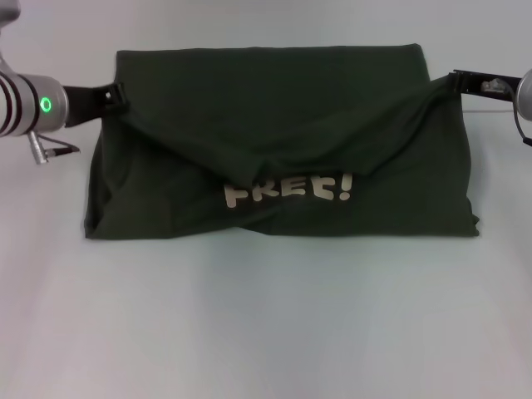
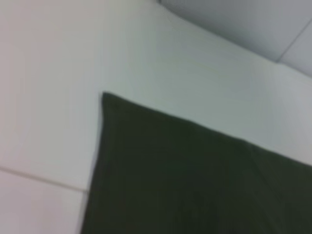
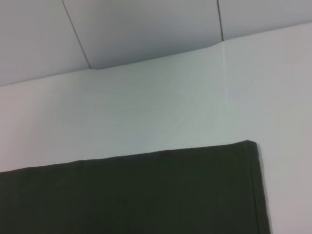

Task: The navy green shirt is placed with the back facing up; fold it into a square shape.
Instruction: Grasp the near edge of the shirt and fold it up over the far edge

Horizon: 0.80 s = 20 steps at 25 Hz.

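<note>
While each gripper, left (image 1: 116, 94) and right (image 1: 453, 79), pinches a shirt (image 1: 274, 108) edge, the lifted fold sags midway. Uneven pulling could skew it, or cloth might slip free.

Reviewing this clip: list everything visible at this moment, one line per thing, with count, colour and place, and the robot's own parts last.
navy green shirt: one, dark olive green, spread across the middle of the table, partly folded, with its side edges lifted.
lettering: one print, cream, reading "FREE!", on the near part of the shirt.
table: one, pale white, under the shirt.
wall panels: pale grey with dark seams, behind the table in the right wrist view.
left pincer: one, black, clamped on the shirt's left edge.
right pincer: one, black, clamped on the shirt's right edge.
</note>
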{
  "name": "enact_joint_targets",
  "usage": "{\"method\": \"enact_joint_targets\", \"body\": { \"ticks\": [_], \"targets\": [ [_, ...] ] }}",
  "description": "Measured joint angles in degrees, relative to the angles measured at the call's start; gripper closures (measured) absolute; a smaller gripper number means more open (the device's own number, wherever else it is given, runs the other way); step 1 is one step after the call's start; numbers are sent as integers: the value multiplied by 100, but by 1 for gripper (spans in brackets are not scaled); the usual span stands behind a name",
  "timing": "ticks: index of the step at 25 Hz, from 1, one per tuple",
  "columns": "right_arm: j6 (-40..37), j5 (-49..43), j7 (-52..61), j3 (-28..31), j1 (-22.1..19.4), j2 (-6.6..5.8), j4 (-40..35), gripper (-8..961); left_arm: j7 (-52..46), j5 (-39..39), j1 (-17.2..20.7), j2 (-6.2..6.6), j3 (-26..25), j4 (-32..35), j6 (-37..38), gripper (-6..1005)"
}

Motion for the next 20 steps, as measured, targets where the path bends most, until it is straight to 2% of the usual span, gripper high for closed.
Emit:
{"method": "enact_joint_targets", "body": {
  "ticks": [9,20],
  "targets": [
    [265,31,31,19,102,-8,27,932,6,-10,-133,-18,38,-20,-398,994],
    [471,-13,-26,-514,411,9,439,908,-2,45,-191,-179,526,-96,-658,993]
  ]
}}
